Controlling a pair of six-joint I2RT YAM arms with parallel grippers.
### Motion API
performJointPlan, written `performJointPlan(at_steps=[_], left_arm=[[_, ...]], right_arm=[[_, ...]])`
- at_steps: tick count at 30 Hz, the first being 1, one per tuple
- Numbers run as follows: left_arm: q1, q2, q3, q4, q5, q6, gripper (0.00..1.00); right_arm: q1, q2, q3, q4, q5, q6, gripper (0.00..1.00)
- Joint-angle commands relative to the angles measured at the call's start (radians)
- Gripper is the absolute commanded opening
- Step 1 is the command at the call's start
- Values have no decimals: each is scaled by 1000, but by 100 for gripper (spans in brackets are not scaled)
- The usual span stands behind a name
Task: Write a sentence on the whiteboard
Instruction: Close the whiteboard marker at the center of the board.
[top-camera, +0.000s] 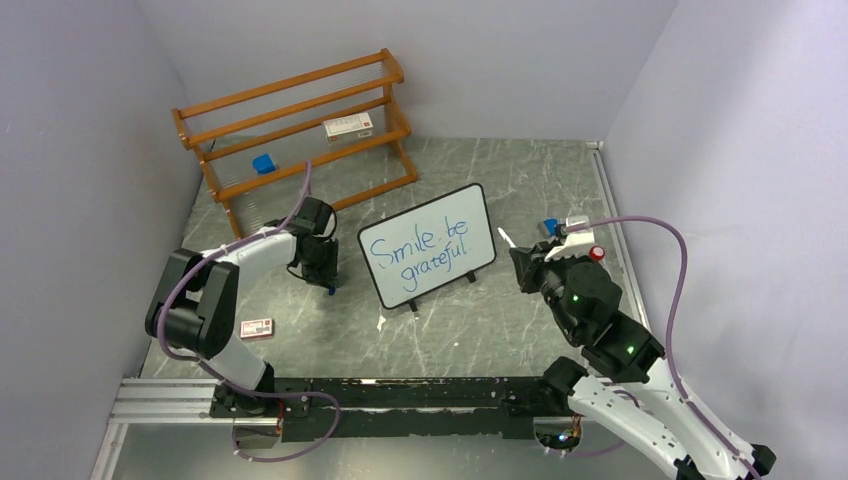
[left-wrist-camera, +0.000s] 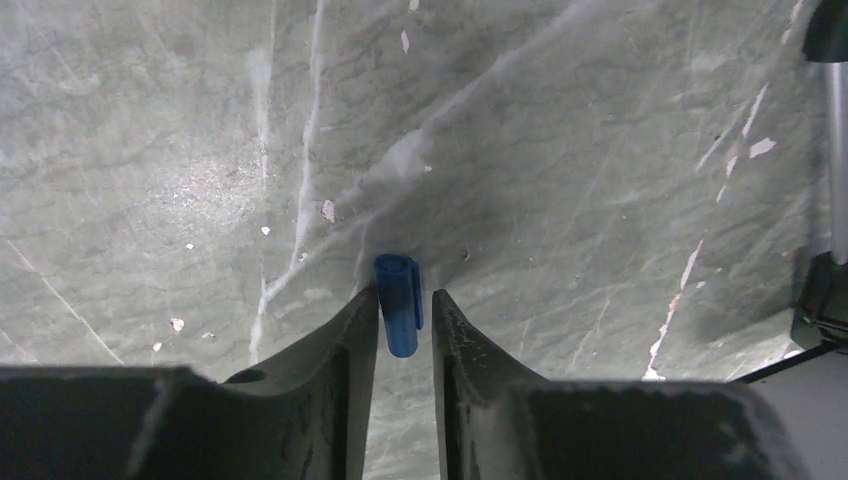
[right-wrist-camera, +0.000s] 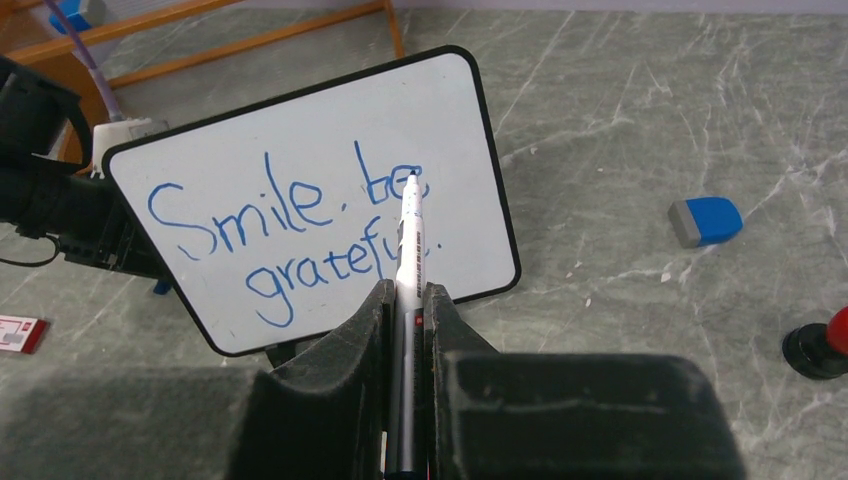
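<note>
Down at our right wrist, we are pinching the marker (right-wrist-camera: 408, 240) in the right gripper (right-wrist-camera: 407, 292). The jaws are pressing together on its barrel and the bare tip is pointing at the whiteboard (right-wrist-camera: 330, 120).

Across at the left, the left gripper (left-wrist-camera: 404, 295) is straddling a blue cap (left-wrist-camera: 398, 285) on the table (left-wrist-camera: 600, 150). One finger is touching the cap while a sliver of gap is showing on the other side, so we cannot tell whether it is gripped. We are judging that an off-centre squeeze is risking the cap tipping or squirting out sideways.

Farther out, the board is standing tilted on its feet mid-table, between our two arms, and the sentence (right-wrist-camera: 300, 235), "Smile be grateful", is sitting on it in two slanted lines. The writing is looking finished to us. The uncapped tip is aiming at the lettering, so any forward drift is threatening a stray stroke, a smear or a toppled board. A misaligned capping is risking ink on our fingers.

Beyond, the eraser (right-wrist-camera: 706, 220) and the rack (top-camera: 300, 110) are lying well apart from all this.
</note>
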Motion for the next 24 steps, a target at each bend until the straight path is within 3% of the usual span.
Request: performJointPlan(at_steps=[1,12,24], left_arm=[[-17,32,30,9,-29,19,29],[-49,56,-15,-5,-69,7,5],[-48,-179,-91,70,-40,-147,5]], right_arm=[[-6,9,7,2,9,-12,0],[-7,17,4,11,-13,-16,0],[-7,80,-19,145,-275,-35,0]])
